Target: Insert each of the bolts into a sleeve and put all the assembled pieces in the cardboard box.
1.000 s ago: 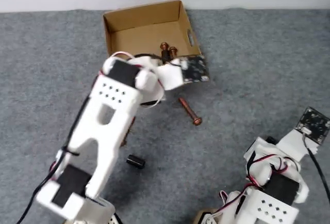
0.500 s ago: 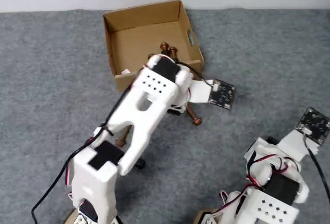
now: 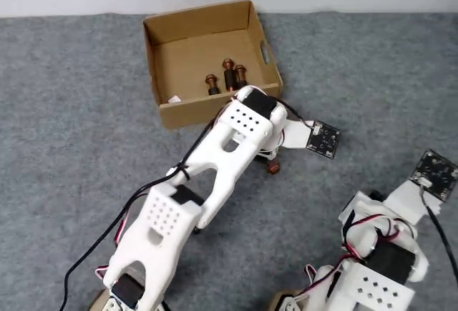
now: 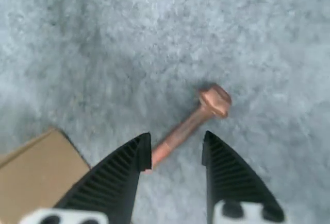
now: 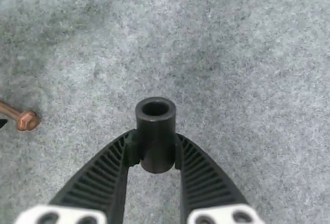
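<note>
With 3 assembled pieces in the brown cardboard box, my left gripper gapes over a copper bolt while my right gripper clamps a black sleeve.

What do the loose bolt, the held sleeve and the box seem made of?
The bolt: likely copper-toned metal, dull sheen, hex head. The sleeve: matte black, smooth; plastic or coated metal, unclear. The box: plain brown cardboard, raw cut edges.

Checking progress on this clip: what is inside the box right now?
Three bolts in dark sleeves stand near the front wall of the box, and a small white scrap lies in a corner. That wall and the left arm hide the floor just behind them.
</note>
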